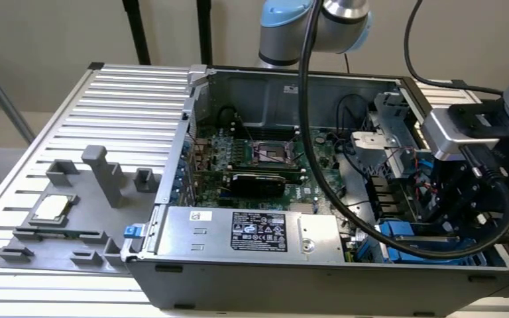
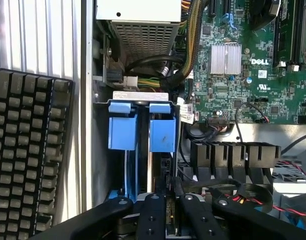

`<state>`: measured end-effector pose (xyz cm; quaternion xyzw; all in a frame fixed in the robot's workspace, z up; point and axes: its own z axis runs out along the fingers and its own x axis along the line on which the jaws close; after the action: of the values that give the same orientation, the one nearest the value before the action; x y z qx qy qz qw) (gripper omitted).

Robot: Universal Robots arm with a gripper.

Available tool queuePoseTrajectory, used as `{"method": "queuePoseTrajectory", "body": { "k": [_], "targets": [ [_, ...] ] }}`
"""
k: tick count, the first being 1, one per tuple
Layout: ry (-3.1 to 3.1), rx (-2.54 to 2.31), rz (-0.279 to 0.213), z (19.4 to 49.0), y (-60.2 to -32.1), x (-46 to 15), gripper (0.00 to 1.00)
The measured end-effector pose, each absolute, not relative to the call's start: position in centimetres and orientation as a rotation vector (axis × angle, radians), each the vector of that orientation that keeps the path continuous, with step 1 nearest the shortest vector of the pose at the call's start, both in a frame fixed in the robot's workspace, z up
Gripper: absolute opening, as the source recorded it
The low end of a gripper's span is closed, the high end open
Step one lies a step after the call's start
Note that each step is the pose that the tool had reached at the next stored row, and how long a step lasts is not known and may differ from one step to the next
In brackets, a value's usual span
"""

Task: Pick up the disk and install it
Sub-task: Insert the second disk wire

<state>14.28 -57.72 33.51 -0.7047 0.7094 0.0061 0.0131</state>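
- The disk (image 2: 140,132), its bright blue carrier rails showing as two blue tabs, stands on edge in the drive bay at the front corner of an open computer case (image 1: 264,278); in the exterior view its blue plastic (image 1: 405,233) shows just beside the power supply.
- The gripper (image 2: 165,210) sits directly over the disk's near end, its black fingers (image 2: 152,215) set close together around the edge of the drive; whether they actually clamp it cannot be told.
- In the exterior view the gripper (image 1: 453,218) hangs inside the case, over the disk, with a thick black cable (image 1: 325,179) looping from it up towards the arm.
- The grey power supply (image 1: 250,232), with its black label, lies along the case's front wall, next to the disk bay.
- Beyond the disk, the green motherboard (image 1: 264,149) lines the floor of the case; a silver heatsink (image 2: 225,57) and a Dell mark stand out on it.
- Outside the case, past the power supply from the disk, a grey fixture tray (image 1: 77,225) on the slatted table (image 1: 122,99) holds a small silver square chip (image 1: 50,209).
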Motion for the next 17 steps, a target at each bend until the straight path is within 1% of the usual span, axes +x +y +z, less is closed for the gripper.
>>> {"method": "queuePoseTrajectory", "body": {
  "k": [5, 13, 17],
  "targets": [
    [2.21, -2.196, 0.019, 34.6, -57.7, 14.3, 0.0],
    [2.21, -2.196, 0.019, 37.6, -57.7, 14.3, 0.0],
    [2.21, -2.196, 0.019, 38.3, -57.7, 14.0, 0.0]
  ]
}}
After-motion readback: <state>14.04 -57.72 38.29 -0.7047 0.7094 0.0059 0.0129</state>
